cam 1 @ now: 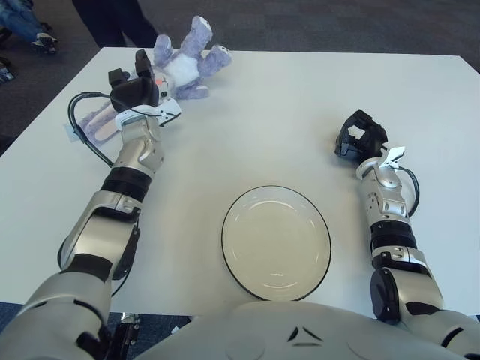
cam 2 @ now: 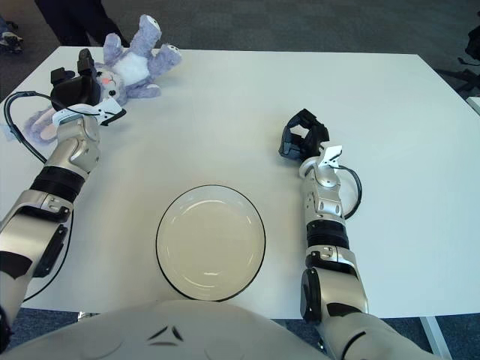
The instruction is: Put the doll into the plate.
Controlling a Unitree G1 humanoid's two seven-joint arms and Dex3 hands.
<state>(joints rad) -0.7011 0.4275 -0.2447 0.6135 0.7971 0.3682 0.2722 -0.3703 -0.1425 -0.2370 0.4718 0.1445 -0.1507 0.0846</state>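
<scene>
Here left hand (cam 1: 135,91) at doll (cam 1: 180,66), grip unclear (fingers hidden); right hand (cam 1: 358,136) curled, empty.

light: bright, even, overhead | shadows: soft, faint beneath arms on tabletop (cam 1: 285,112) | glare: mild sheen on plate (cam 1: 276,241) | focus: sharp throughout | edges: slight wide-angle bend
</scene>
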